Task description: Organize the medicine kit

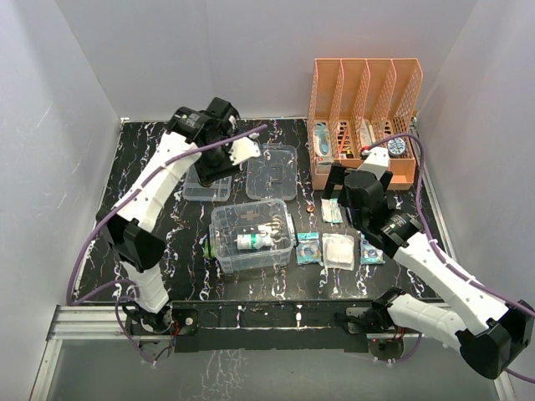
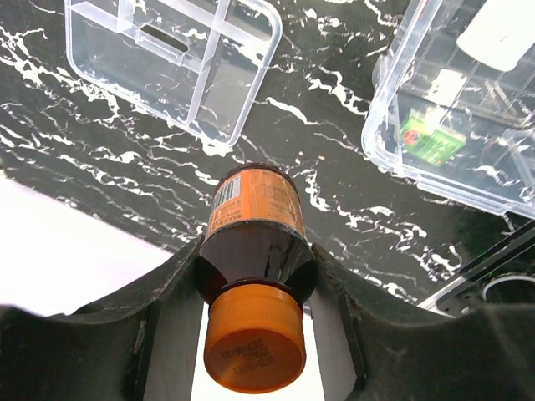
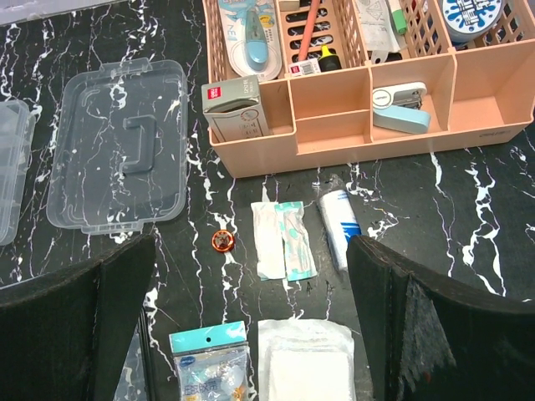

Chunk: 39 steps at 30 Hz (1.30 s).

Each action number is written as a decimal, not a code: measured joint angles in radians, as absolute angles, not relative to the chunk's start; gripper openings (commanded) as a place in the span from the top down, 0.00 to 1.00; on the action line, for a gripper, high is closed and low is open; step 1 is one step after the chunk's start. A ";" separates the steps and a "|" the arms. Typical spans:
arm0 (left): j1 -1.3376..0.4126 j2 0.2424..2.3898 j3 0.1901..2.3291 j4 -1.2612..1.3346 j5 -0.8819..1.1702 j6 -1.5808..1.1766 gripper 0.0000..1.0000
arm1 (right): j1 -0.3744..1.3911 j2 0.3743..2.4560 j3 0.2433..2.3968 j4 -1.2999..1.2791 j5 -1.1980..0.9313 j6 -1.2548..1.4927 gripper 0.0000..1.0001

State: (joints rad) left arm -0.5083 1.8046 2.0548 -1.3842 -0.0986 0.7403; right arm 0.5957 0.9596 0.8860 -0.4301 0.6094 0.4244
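Left pincer (image 2: 255, 271) clamped on bottle (image 2: 255, 213), cap toward wrist, axis along pincer, left of centre over desk (image 2: 334, 150) near tray (image 1: 219, 192). Lid (image 1: 272, 171) right of tray. Open box (image 1: 221, 242) mid-desk, long axis left-right, bare gap before tray. Right pincer (image 3: 251, 276) apart.

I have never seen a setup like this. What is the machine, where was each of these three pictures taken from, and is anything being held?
Two robot arms are bolted at the near edge of a black marbled table, each ending in a two-finger gripper. The wide picture comes from a fixed camera above and behind them; the other two come from cameras on the wrists. On the table are a deep clear box with items inside, its divided tray, its handled lid, an orange rack and several small sealed packets. The left gripper is shut on a brown bottle with an orange cap. The right gripper is open and empty, above the packets.
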 measured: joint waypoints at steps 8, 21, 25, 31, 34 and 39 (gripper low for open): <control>-0.652 1.815 2.032 -1.411 -0.236 0.739 1.00 | 0.596 0.937 0.866 -0.435 0.624 0.424 0.02; -0.841 1.817 1.848 -1.417 -0.238 0.718 1.00 | 0.596 0.907 0.836 -0.442 0.638 0.426 0.02; -0.847 1.817 1.815 -1.414 -0.223 0.715 1.00 | 0.596 0.895 0.806 -0.445 0.645 0.430 0.02; -0.886 1.817 1.744 -1.413 -0.188 0.705 1.00 | 0.596 0.888 0.793 -0.448 0.654 0.437 0.02; -0.902 1.819 1.702 -1.414 -0.171 0.703 1.00 | 0.596 0.882 0.788 -0.449 0.660 0.439 0.02; -0.910 1.843 1.655 -1.414 -0.159 0.703 1.00 | 0.596 0.875 0.784 -0.447 0.662 0.443 0.02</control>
State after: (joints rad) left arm -0.9100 1.8435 1.6550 -1.4136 -0.1585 0.7033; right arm 0.5957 0.8753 0.7841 -0.4473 0.6624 0.4431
